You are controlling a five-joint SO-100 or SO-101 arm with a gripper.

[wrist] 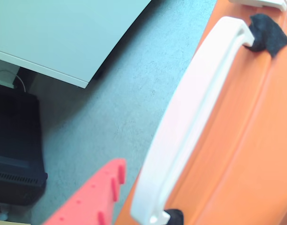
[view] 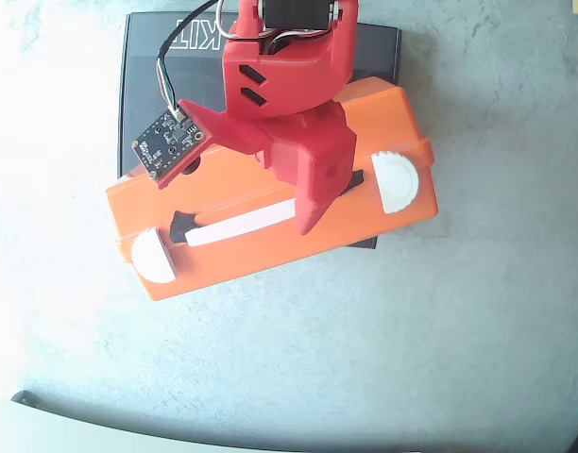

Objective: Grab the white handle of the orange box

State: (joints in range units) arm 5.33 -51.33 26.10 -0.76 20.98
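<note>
In the overhead view we start at the left, where the orange box (view: pixel 270 226) lies tilted on the grey table (view: pixel 478 321), its long axis running from lower left up to upper right. It rests partly on a flat black box (view: pixel 147 85) behind it. A white round knob (view: pixel 155 255) sits at its left end and another knob (view: pixel 399 179) at its right end. Between them the white handle (view: pixel 237 226) follows the same slant. Over its right part stands the red gripper (view: pixel 313 203), the tips down at the handle; we cannot tell how far the jaws are apart or whether they hold it. In the wrist view one red finger (wrist: pixel 94 199) shows at lower left, just beside the handle (wrist: pixel 190 122), which runs steeply from bottom centre to upper right.
</note>
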